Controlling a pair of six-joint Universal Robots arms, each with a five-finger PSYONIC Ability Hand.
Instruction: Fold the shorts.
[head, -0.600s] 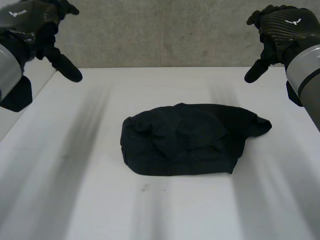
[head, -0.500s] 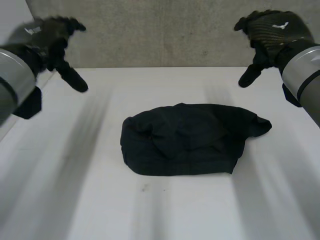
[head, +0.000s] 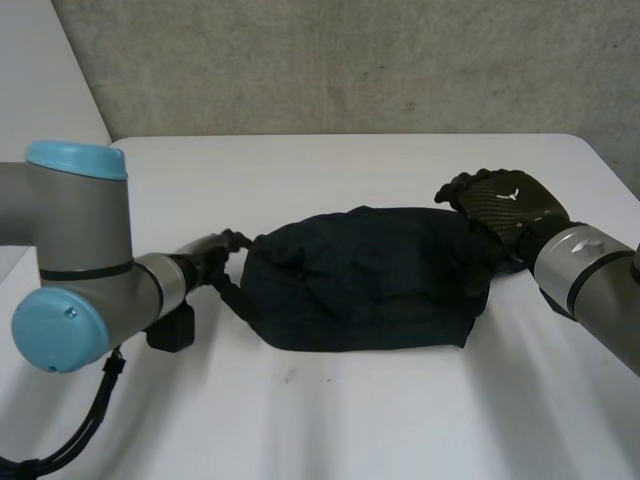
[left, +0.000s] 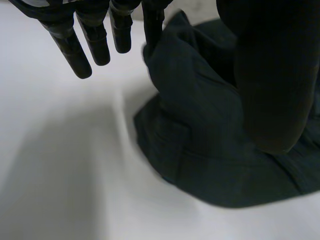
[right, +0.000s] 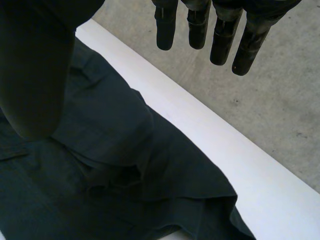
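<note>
Left hand sits low over the table at the left end of the shorts, fingers straight and spread apart, clasping nothing. In its wrist view the fingers hang over bare white surface just beside the cloth, and the one nearest the thumb touches the raised edge of the fabric. The thumb stands over the dark cloth; whether it presses on it I cannot tell, and no pinch shows between thumb and fingers.

Right hand is at the opposite, right end of the shorts, its back turned up and its palm over the cloth. In its wrist view the fingers are straight and slightly parted, seen against the grey concrete wall past the far table edge, with nothing between them. The thumb hovers above the fabric, so this hand too is spread and grips nothing.

Between the two hands the shorts, dark and nearly black, lie bunched in a rumpled mound near the middle of the white table, longer from side to side than front to back, with creases and overlapping folds across the top. A small pointed flap sticks out at the right end, close under the right hand.

Behind the left hand, the left arm shows a grey joint with light-blue caps; the right arm comes in from the right side.
</note>
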